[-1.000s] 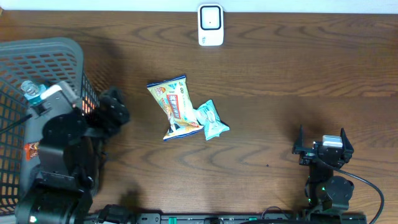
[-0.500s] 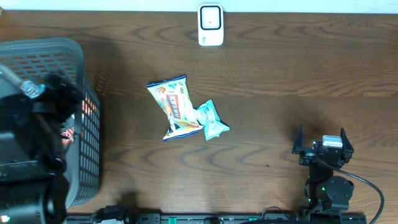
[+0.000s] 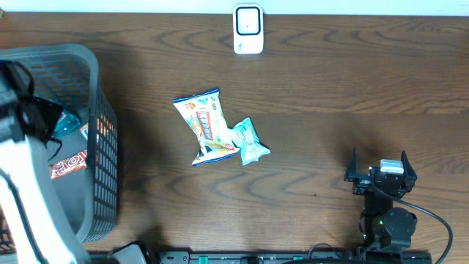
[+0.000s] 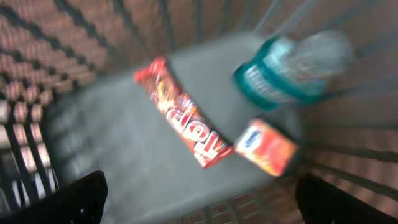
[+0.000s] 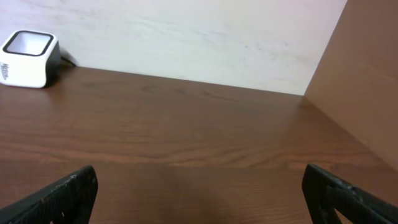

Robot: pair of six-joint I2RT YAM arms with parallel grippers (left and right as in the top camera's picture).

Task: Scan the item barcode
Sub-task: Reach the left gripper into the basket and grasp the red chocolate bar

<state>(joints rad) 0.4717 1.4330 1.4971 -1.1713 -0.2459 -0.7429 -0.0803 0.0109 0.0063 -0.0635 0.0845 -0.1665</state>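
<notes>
In the left wrist view my left gripper (image 4: 199, 202) hangs open over the inside of the grey basket (image 3: 104, 169), with nothing between its fingers. Below it lie a red candy bar (image 4: 186, 115), a teal-labelled bottle (image 4: 289, 71) and an orange packet (image 4: 268, 146); the view is blurred. On the table's middle lie a yellow snack bag (image 3: 205, 126) and a light-blue packet (image 3: 249, 141). The white scanner (image 3: 248, 29) stands at the far edge. My right gripper (image 3: 379, 158) rests open at the front right, empty.
The basket's mesh walls surround the left gripper on all sides. A brown board (image 5: 367, 81) rises at the right in the right wrist view. Bare wooden table (image 3: 330, 95) lies between the scanner and the right gripper.
My left arm has swung left from the basket's right wall to over the basket's inside, uncovering the red bar and bottle overhead. The right arm has not moved.
</notes>
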